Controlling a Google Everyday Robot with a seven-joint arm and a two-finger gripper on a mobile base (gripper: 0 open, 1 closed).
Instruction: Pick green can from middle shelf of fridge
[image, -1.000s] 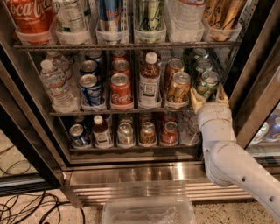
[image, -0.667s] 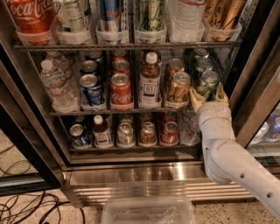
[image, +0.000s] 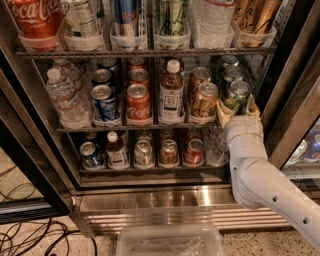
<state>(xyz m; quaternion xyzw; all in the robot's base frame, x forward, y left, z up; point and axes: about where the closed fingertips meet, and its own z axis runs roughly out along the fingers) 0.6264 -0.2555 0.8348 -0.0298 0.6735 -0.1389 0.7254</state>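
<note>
The green can (image: 238, 94) stands at the front of the right lane on the middle shelf (image: 125, 127) of the fridge (image: 150, 197), with two more green cans behind it. My gripper (image: 237, 111) is at the shelf's right front edge, at the foot of the front green can. It is open, with one tan finger (image: 223, 113) left of the can and the other at its right. The can stands upright on the shelf. My white arm (image: 260, 175) rises from the lower right.
Gold-brown cans (image: 205, 102) stand in the lane just left of the green can, then a brown bottle (image: 171, 92), red cans (image: 138, 102), blue cans and water bottles. The upper rack holds tall cans. The door frame (image: 295, 100) is close on the right. A clear tub (image: 170, 240) lies on the floor.
</note>
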